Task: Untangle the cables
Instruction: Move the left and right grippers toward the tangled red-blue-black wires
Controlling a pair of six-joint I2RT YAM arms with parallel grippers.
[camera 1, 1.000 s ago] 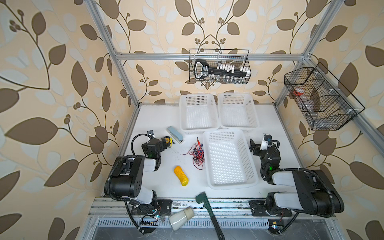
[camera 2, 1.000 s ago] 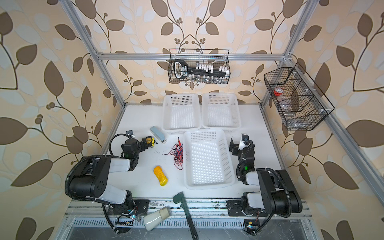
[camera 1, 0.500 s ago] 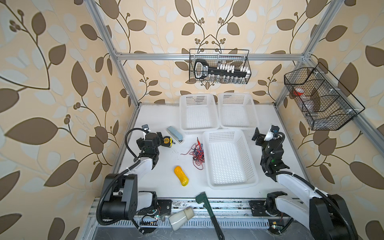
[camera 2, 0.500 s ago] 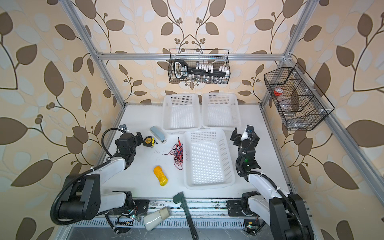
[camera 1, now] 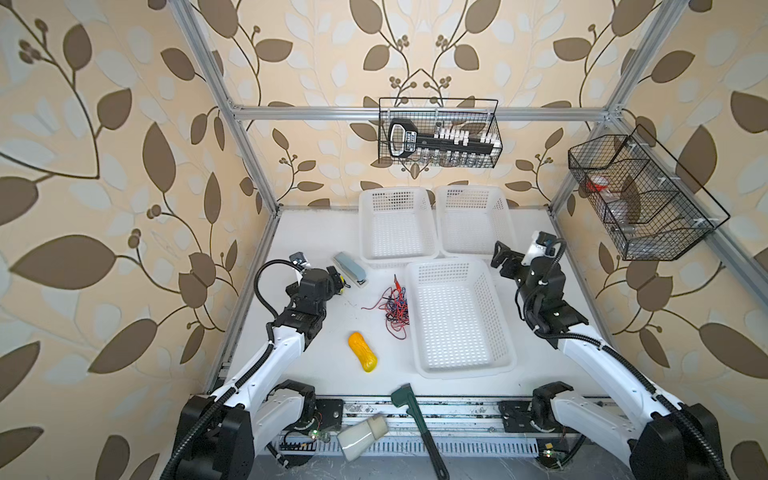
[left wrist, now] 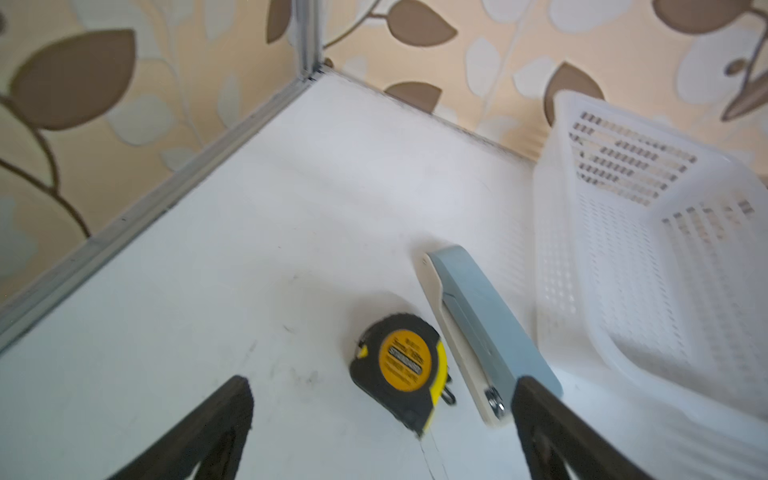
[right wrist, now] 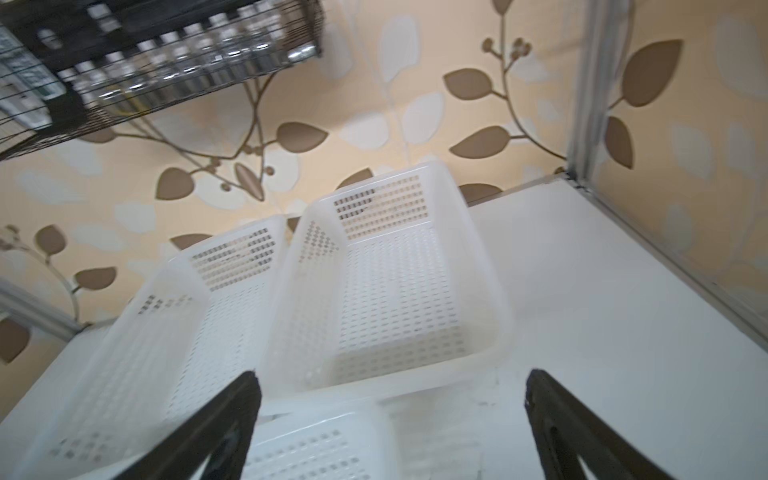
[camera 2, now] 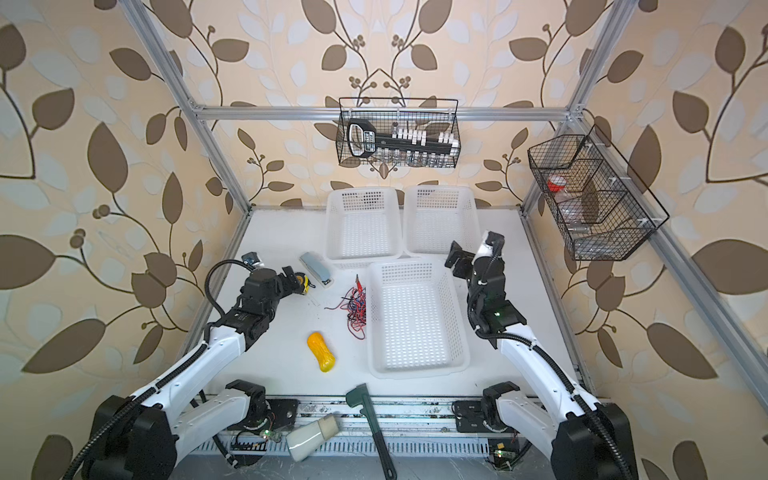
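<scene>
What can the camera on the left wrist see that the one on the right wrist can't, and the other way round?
Only the left wrist view: a yellow-and-black tape measure and a grey-blue stapler beside it, seen past the open left gripper.
Only the right wrist view: the black wire basket on the wall, a second white basket, and the open right gripper.
Both: the white table, the leaf wallpaper, and the white basket nearest the stapler.
Neither shows the cables, which appear only in the top views.
</scene>
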